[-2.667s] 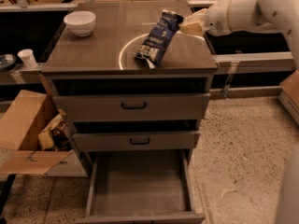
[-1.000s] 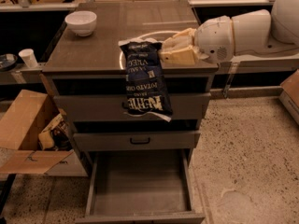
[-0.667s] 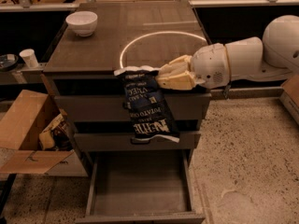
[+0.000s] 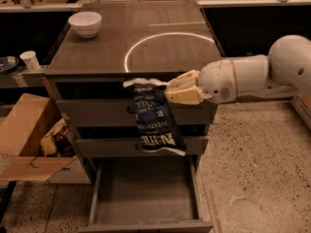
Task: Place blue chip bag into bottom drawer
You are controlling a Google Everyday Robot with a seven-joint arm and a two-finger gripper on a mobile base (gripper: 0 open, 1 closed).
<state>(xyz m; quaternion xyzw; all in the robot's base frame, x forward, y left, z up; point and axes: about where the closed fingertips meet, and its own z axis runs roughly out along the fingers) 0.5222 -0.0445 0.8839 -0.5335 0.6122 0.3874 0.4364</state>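
The blue chip bag (image 4: pixel 155 118) hangs upright in the air in front of the two upper drawers, white lettering facing me, whitish seals at top and bottom. My gripper (image 4: pixel 171 89) is shut on the bag's top right edge, the white arm reaching in from the right. The bottom drawer (image 4: pixel 146 191) is pulled open directly below the bag, its flat grey tray bare. The bag's lower end is a little above the drawer's opening.
A white bowl (image 4: pixel 85 23) sits at the cabinet top's back left, near a white circle mark (image 4: pixel 167 47). An open cardboard box (image 4: pixel 29 135) with clutter stands left of the cabinet. A small white cup (image 4: pixel 30 60) is on a ledge at left.
The bag was lifted off the cabinet top, carried forward over the front edge and lowered; since 0.7 s ago it has dropped a bit further toward the open bottom drawer.
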